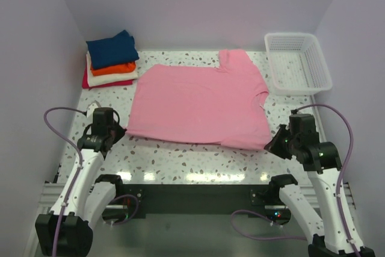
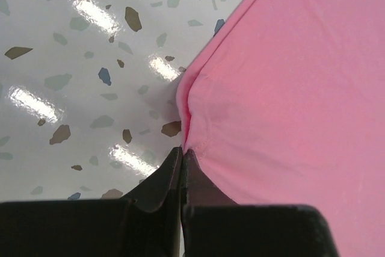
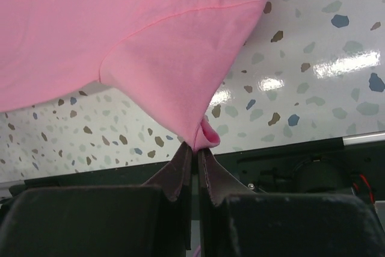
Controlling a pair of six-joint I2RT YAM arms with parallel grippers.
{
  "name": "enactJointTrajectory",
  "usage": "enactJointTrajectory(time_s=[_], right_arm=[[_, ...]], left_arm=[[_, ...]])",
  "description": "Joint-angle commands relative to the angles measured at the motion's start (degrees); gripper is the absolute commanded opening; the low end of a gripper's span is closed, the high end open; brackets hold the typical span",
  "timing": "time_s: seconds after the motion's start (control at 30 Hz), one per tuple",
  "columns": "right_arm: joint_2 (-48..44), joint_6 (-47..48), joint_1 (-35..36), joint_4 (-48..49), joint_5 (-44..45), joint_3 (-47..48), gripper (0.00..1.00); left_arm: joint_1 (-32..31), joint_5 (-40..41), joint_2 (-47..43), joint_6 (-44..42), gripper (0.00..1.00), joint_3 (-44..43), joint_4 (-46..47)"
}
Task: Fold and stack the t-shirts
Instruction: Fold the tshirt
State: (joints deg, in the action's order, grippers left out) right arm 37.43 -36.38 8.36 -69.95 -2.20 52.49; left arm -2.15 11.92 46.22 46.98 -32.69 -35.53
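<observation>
The left tool [image 2: 182, 151] and right tool [image 3: 195, 147] each pinch a near corner of the pink t-shirt [image 1: 198, 103] spread mid-desk [image 1: 180, 157]; the white basket [image 1: 292, 38] sits far-right, the folded t-shirts [image 1: 111, 58] far-left

worktop: glossy white worktop [image 1: 180, 159] speckled with grey, brown and blue flecks, bright glints of light on it | walls: pale lilac walls [image 1: 198, 4] at left, back and right | near edge: black strip [image 1: 192, 194] at bottom centre | basket: white plastic mesh basket [image 1: 298, 61], upright, upper right, standing on the worktop beside the right wall
</observation>
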Motion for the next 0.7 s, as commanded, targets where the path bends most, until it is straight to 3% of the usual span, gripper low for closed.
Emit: enactJointTrajectory(time_s=[0.0,0.2,0.4,0.67], right_arm=[[-0.34,0.26,0.17,0.59,-1.3,-1.23,0.0],[7.2,0.53,0.17,14.91,-5.45,-4.94,0.0],[19.42,0.17,0.17,26.6,-4.31,-3.01,0.0],[32.96,2.98,-0.27,33.47,-4.13,2.08,0.01]], left_arm=[[0.48,-1.37,-0.52,0.48,0.0,-1.33,0.89],[0.48,-4.62,7.63,-0.22,0.0,-0.27,10.64],[0.48,-4.72,19.34,-0.66,0.0,-5.45,15.4],[0.57,-4.01,30.68,-0.66,0.0,-11.43,18.74]])
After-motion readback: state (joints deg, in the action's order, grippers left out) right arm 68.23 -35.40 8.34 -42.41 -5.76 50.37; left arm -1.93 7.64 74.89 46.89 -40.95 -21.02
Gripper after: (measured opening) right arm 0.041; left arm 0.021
